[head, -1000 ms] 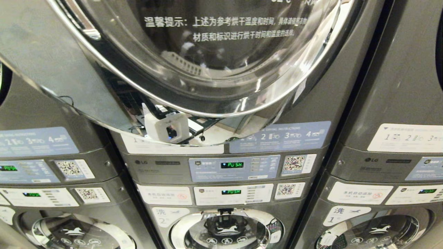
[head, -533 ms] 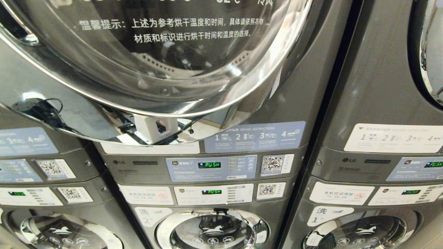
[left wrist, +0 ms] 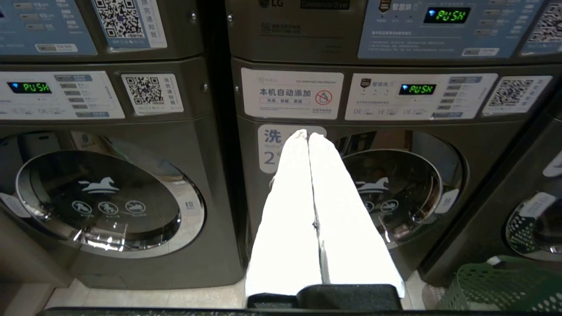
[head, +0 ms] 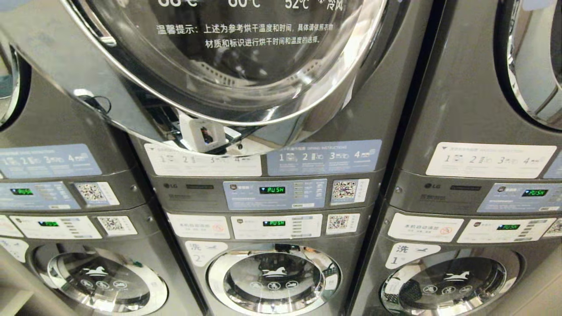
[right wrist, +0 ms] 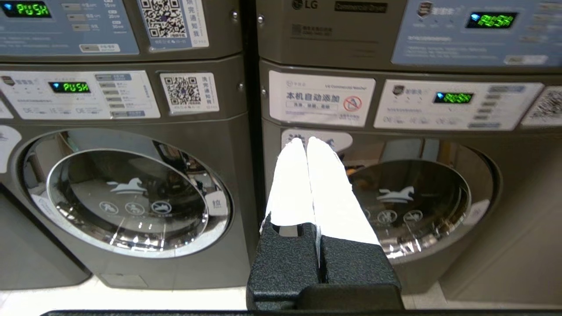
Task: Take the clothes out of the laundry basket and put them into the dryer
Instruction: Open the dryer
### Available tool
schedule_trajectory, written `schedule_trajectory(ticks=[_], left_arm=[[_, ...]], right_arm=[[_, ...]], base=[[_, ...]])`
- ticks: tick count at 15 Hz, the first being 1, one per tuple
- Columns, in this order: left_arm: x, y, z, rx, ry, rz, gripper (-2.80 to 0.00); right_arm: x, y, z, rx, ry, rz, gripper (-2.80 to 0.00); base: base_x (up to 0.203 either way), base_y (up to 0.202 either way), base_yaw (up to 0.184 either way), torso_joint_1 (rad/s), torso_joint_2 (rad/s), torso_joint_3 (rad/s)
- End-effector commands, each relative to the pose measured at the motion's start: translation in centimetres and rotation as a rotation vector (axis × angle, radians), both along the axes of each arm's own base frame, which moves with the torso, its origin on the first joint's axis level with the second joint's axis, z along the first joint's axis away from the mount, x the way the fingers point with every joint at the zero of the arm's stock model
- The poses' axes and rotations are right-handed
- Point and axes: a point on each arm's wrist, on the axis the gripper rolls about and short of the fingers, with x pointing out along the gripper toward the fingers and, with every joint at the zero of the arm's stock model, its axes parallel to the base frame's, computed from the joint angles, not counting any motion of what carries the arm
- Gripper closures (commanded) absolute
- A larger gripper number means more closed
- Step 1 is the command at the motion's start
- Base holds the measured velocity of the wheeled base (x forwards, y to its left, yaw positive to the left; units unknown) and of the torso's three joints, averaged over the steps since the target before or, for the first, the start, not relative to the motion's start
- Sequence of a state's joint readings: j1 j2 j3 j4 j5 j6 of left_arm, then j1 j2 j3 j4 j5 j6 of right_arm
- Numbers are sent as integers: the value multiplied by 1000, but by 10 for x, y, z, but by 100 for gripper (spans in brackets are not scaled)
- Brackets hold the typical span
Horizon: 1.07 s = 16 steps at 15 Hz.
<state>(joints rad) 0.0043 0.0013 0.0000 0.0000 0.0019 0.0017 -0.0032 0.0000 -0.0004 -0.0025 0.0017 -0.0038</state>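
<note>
Nothing is picked up yet — both the left gripper [left wrist: 308,134] and right gripper [right wrist: 306,141] hang closed and empty before the dryer [head: 246,66], so next comes reaching the laundry basket [left wrist: 500,285].

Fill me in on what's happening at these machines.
Nothing is being handled. The robot faces a row of stacked machines; the middle dryer door is open. The left end effector and right end effector are both shut and empty, pointing at the lower washers. The green laundry basket sits on the floor, untouched.
</note>
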Motion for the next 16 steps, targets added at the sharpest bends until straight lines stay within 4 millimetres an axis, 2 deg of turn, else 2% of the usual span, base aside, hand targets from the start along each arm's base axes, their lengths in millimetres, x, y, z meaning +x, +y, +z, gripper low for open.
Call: schedule_trajectory(ticks=[1, 8, 13, 14, 16], left_arm=[[0, 0, 0, 0, 1, 1, 0], [0, 0, 0, 0, 2, 0, 0], [0, 0, 0, 17, 7, -4, 0], [-1, 0, 5, 30, -12, -12, 0], [-6, -1, 39, 11, -63, -34, 0]], right_arm=[[0, 0, 0, -2, 1, 0, 0], [0, 0, 0, -4, 1, 0, 0], [0, 0, 0, -1, 3, 0, 0], [0, 0, 0, 2, 1, 0, 0], [0, 0, 0, 1, 1, 0, 0]], base=[[-186, 0, 3, 3, 2, 2], [-183, 0, 0, 0, 2, 4], [0, 0, 0, 0, 0, 0], [0, 0, 0, 0, 0, 0], [0, 0, 0, 0, 0, 0]])
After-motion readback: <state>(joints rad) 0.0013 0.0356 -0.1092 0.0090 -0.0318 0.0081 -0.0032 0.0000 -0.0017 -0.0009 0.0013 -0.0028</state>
